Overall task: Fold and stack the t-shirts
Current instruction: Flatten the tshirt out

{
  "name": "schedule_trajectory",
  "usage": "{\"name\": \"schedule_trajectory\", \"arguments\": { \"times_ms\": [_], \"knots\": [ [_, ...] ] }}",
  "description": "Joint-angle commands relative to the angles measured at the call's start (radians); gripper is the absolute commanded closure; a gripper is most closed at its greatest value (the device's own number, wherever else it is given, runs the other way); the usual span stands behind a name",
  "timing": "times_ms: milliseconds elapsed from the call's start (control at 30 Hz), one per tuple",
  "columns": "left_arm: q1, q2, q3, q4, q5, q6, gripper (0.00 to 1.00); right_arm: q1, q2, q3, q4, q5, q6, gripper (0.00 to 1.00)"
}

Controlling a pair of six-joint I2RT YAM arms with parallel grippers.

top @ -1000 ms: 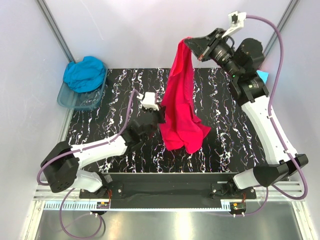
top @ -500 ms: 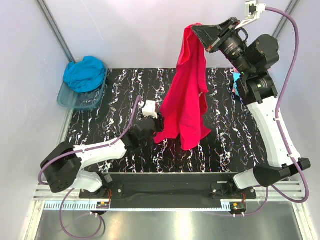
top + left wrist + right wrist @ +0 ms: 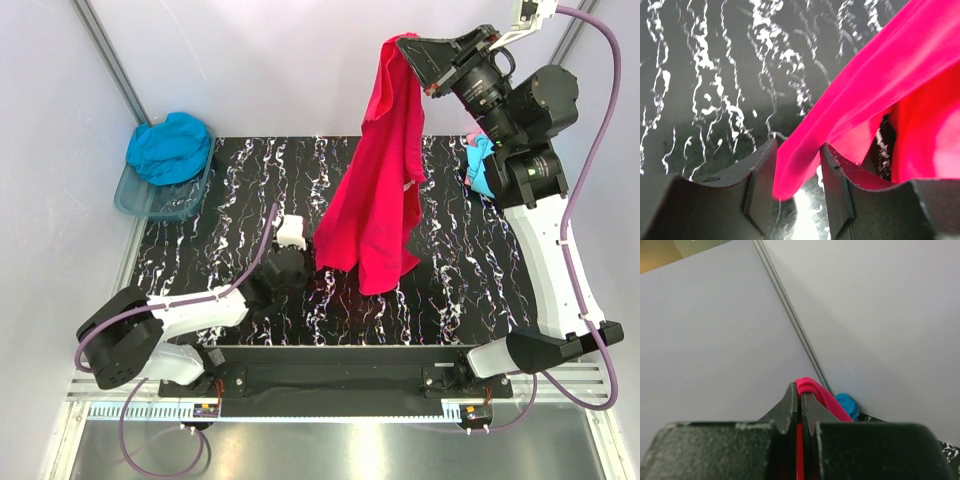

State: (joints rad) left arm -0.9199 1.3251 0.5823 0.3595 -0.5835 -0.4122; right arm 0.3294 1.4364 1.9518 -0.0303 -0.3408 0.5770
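The bright pink-red t-shirt (image 3: 378, 200) hangs full length from my right gripper (image 3: 408, 45), which is shut on its top edge high above the table's back; the pinch shows in the right wrist view (image 3: 801, 396). The shirt's lower hem dangles just above the black marbled table (image 3: 220, 190). My left gripper (image 3: 306, 263) is low at the shirt's lower left corner. In the left wrist view its jaws (image 3: 797, 145) stand open with a fold of the shirt (image 3: 880, 85) lying between them, not pinched. A teal-blue t-shirt (image 3: 170, 146) is heaped in the tub.
The clear bluish plastic tub (image 3: 150, 203) stands at the table's back left corner. A light cyan cloth (image 3: 481, 166) lies at the back right, partly hidden behind my right arm. Grey walls and metal posts (image 3: 110, 60) enclose the table.
My right gripper has risen and moved right, lifting the pink-red shirt's hem off the table. My left gripper has drawn back slightly toward the near left.
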Motion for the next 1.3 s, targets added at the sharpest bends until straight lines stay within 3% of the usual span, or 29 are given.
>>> {"name": "schedule_trajectory", "arguments": {
  "times_ms": [0,267,367,533,633,1067,1267],
  "knots": [
    [-0.002,-0.004,-0.019,0.071,-0.044,-0.027,0.55,-0.007,-0.039,0.050,0.059,0.003,0.007,1.00],
    [-0.010,0.008,-0.018,0.081,-0.010,-0.063,0.55,-0.009,-0.044,0.048,0.056,0.003,0.007,1.00],
    [-0.068,0.003,0.007,0.065,-0.033,-0.085,0.53,-0.009,-0.037,0.050,0.055,0.003,0.009,1.00],
    [-0.214,0.072,0.099,0.036,-0.117,-0.053,0.33,-0.007,-0.033,0.045,0.055,0.002,0.009,1.00],
    [-0.243,0.129,0.129,0.027,-0.134,-0.046,0.29,-0.009,-0.034,0.042,0.053,0.003,0.006,1.00],
    [-0.266,0.230,0.154,-0.028,-0.260,-0.033,0.27,-0.013,-0.053,0.021,0.055,0.002,0.001,1.00],
    [-0.260,0.278,0.162,0.062,-0.266,0.010,0.25,-0.015,-0.056,0.022,0.055,-0.001,0.001,1.00]
  ]
}}
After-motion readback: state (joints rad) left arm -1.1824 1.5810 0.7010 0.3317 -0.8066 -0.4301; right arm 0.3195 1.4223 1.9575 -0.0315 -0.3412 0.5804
